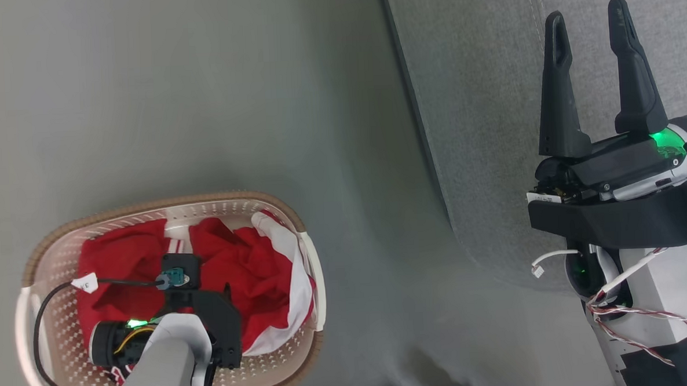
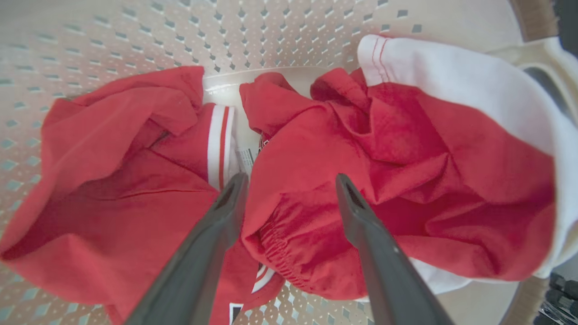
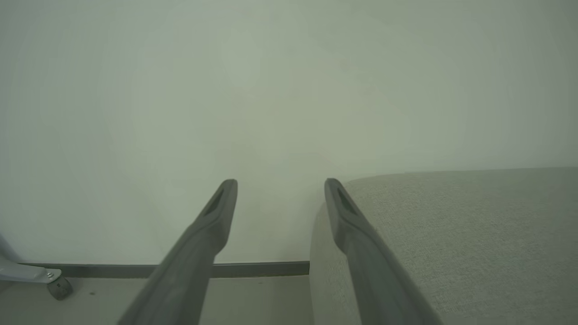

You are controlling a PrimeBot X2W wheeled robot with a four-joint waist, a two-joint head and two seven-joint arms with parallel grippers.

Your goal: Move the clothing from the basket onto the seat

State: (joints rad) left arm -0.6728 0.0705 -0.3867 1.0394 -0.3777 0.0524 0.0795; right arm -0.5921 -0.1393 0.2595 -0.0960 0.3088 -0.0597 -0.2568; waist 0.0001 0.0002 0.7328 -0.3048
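We found the red clothing (image 1: 248,267) heaped in the cream basket (image 1: 164,202). The basket stood on the floor (image 1: 199,77) to the left of the grey sofa (image 1: 479,123) and apart from it. None of the clothing lay on the sofa. The garments covered most of the basket's bottom in 2 bundles side by side. The bundle nearer the sofa carried a broad white panel that lay against the perforated wall beside a side handle. In the left wrist view a white band with a red stripe edged the other bundle, and a small white label (image 2: 246,158) showed in the gap between the 2.

The left end effector (image 2: 291,180) pointed down into the basket with its 2 dark fingers spread wide. A gathered fold of red cloth lay between them, with one tip at the gap between the bundles and the other over the fabric. They had not closed on anything, and we could not tell whether the tips touched the cloth. In the head view a black cable (image 1: 36,334) looped from the left wrist out over the basket's rim.

The right end effector (image 1: 586,11) hung near the sofa's rounded corner, fully open and holding nothing. In its wrist view it pointed towards a pale wall (image 3: 271,90) with a dark skirting board (image 3: 113,270) at its foot and a small caster wheel (image 3: 58,289) nearby.
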